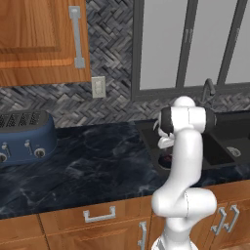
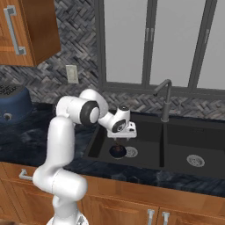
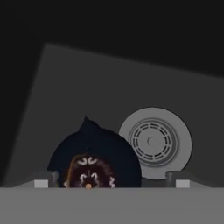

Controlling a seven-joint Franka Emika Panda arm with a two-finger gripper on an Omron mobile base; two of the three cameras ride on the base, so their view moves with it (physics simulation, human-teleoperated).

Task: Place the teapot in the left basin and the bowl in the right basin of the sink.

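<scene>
Fingertips (image 3: 41,183) sit wide apart at the bottom of the hand view, one each side of the teapot (image 3: 94,159), neither pad touching it. Gripper (image 2: 117,141) hangs directly over the pot with jaws spread, so nothing is gripped; I read this as a release.

Teapot rests on the floor of the left basin (image 2: 145,136), touching or overlapping the near-left rim of the silver drain (image 3: 153,142), toward the basin's front edge. It likely sits there because that spot is straight below the hand.

Left basin is the correct target, so the first half of the task looks done. Right basin (image 2: 193,145) across the divider holds just its drain. Can't locate the bowl. Faucet (image 2: 165,99) stands at the back edge of the sink (image 2: 132,117), clear of the arm.
</scene>
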